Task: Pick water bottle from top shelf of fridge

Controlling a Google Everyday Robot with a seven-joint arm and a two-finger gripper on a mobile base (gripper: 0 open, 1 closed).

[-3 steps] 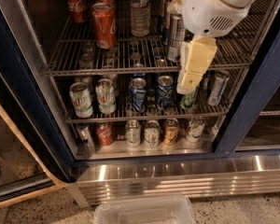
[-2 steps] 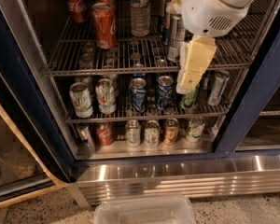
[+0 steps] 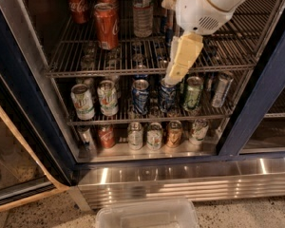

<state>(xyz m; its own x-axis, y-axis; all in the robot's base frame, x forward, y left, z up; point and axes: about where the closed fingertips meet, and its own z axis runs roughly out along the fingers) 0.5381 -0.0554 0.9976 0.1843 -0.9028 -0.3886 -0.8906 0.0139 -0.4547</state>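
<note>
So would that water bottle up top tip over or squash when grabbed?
Probably tippy: the water bottle stands tall and narrow on the thin wire bars of the top shelf, so a sideways nudge could topple it. Its clear ribbed plastic likely gives under a hard squeeze. The gripper hangs right of it in this view, lower down.

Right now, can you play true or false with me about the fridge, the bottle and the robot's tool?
1. The water bottle stands upright on the top shelf. True.
2. The tool is gripping the water bottle. False: it hangs to the bottle's right, over the shelf's front edge in this view, apart from the bottle.
3. Red cola cans stand left of the water bottle. True.
4. The fridge has bare lower racks. False: the lower racks are lined with cans.
</note>
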